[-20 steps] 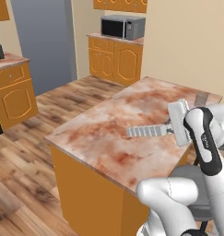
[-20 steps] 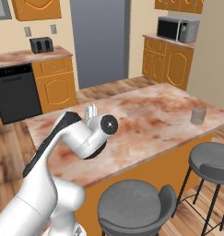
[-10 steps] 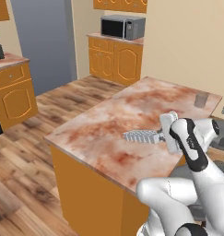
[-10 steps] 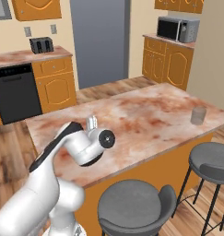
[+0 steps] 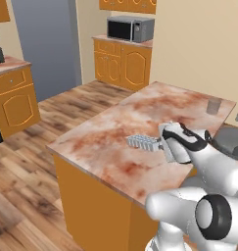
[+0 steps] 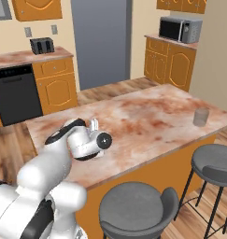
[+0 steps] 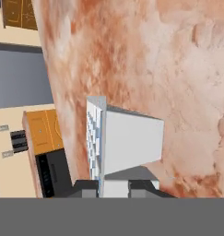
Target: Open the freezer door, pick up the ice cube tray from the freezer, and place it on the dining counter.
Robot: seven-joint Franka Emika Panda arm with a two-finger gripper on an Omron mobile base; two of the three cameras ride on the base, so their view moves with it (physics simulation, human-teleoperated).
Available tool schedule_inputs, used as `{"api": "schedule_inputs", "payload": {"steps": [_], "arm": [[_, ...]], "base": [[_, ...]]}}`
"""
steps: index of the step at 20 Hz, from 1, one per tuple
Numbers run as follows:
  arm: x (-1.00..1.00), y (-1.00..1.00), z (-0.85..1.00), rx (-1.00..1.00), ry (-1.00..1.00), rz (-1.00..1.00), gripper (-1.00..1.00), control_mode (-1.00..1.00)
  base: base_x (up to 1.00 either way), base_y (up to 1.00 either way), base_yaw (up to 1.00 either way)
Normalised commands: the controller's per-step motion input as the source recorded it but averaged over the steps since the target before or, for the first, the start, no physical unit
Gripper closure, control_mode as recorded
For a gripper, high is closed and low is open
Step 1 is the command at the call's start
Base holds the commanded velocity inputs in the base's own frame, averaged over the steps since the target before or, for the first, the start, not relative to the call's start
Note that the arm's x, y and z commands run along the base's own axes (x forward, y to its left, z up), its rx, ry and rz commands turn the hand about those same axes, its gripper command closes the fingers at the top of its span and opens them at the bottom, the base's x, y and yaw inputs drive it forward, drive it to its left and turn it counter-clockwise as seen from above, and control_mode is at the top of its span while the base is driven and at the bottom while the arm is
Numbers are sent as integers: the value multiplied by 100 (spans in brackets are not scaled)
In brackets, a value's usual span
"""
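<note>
The claw (image 5: 162,145) hung low over the dining tabletop (image 5: 120,122), its jaws pinching one short end of the ice cube tray (image 5: 144,142). In the left base view the tray stuck out sideways from the claw, close above the reddish marbled stone; whether its underside touched the stone could not be made out. In the hand view the tray (image 7: 118,140) stood edge-on between the two dark fingertips (image 7: 85,186), its gridded face turned to one side and its plain pale back to the other. A small grey cup (image 6: 201,117) stood well apart, near the far corner of the tabletop. Two grey stools (image 6: 136,205) stood beside its orange flank. A microwave (image 5: 130,28) sat on the far cabinets.
</note>
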Motion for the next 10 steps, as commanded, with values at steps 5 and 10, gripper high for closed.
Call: {"api": "schedule_inputs", "payload": {"steps": [5, 10], "arm": [[62, 0, -23, 0, 5, 0, 100, -100], [29, 0, -4, 0, 4, 0, -100, -100]], "base": [[0, 0, 0], [0, 0, 0]]}}
